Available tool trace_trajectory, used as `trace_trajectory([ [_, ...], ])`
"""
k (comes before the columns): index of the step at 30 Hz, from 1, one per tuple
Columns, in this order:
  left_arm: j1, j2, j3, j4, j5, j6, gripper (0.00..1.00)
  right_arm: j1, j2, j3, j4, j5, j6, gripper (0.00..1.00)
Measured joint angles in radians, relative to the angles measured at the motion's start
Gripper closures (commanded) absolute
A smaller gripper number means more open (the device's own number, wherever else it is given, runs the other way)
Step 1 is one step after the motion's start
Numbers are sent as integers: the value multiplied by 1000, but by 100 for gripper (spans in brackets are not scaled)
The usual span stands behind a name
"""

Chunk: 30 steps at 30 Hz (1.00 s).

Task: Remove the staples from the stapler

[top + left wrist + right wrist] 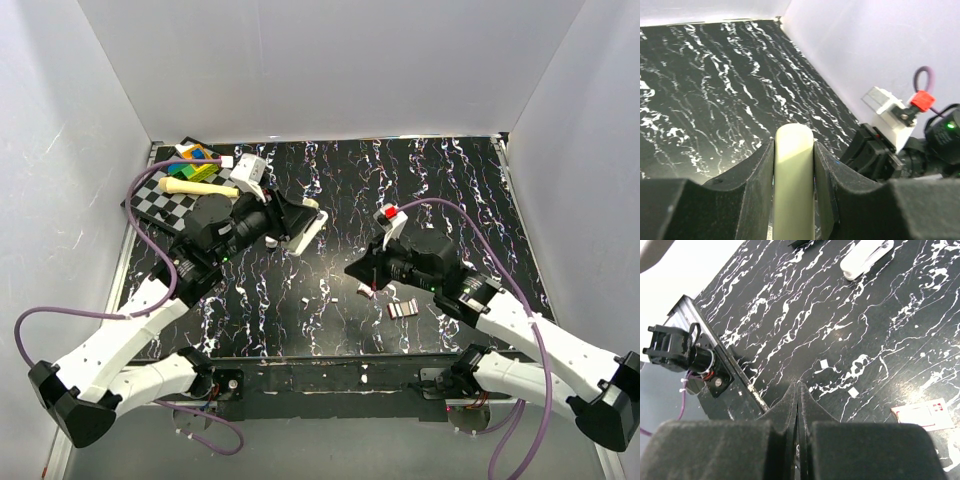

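Note:
My left gripper [288, 222] is shut on the white stapler [310, 232] and holds it well above the black marbled table, left of centre. In the left wrist view the stapler's cream body [793, 185] fills the gap between the two black fingers [832, 180]. My right gripper [356, 270] hovers well above the table's middle, its jaws pressed together [798, 387] with nothing visible between them. A short strip of staples [402, 309] lies flat on the table just right of it, and a red-and-white packet shows in the right wrist view. The stapler's tip [866, 257] shows at that view's top.
A checkerboard mat [160, 203] at the back left carries coloured blocks [197, 160] and a cream stick [195, 187]. Small white scraps [824, 363] dot the table. White walls enclose three sides; a metal rail [320, 365] runs along the near edge.

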Motion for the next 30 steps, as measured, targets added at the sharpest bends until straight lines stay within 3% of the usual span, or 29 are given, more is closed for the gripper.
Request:
trace_trajectory([
  [12,0,-77,4,13,291,-44,100,6,-67,150,-166,-234,-49,99],
  [21,0,-98,-3,72,497,-79,100,12,-64,297,-171,-384,-67,99],
  [30,9,-103,-31,117,595,-97,100,27,29,370,-159,-439,-62,99],
])
